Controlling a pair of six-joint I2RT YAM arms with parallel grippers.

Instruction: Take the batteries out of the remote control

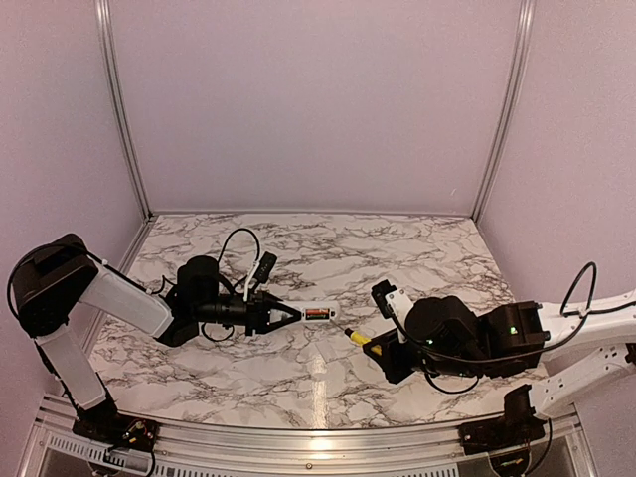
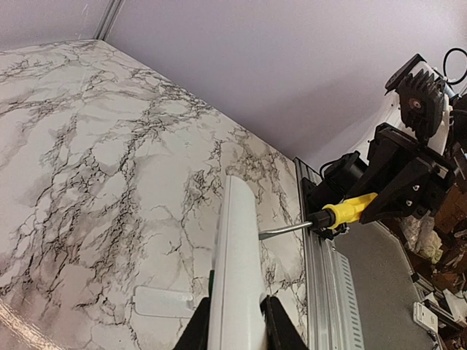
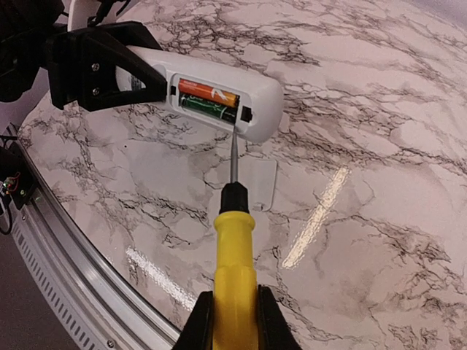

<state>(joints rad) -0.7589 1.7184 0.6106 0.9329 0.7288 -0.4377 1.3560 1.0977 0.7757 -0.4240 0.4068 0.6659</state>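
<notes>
Top view: the left gripper [image 1: 295, 315] clamps the remote control [image 1: 320, 314] mid-table. At its 4 o'clock, the right gripper [image 1: 372, 344] grips the yellow-handled screwdriver [image 1: 356, 337].

Left wrist: the remote control is pinched edge-on, and a loose cover [image 2: 164, 301] lies at 8 o'clock.

Right wrist: the batteries [image 3: 208, 98] sit in the open bay, with the screwdriver tip at its 6 o'clock edge.

Bright even light; glare streaks on marble table [image 3: 321, 211].
</notes>
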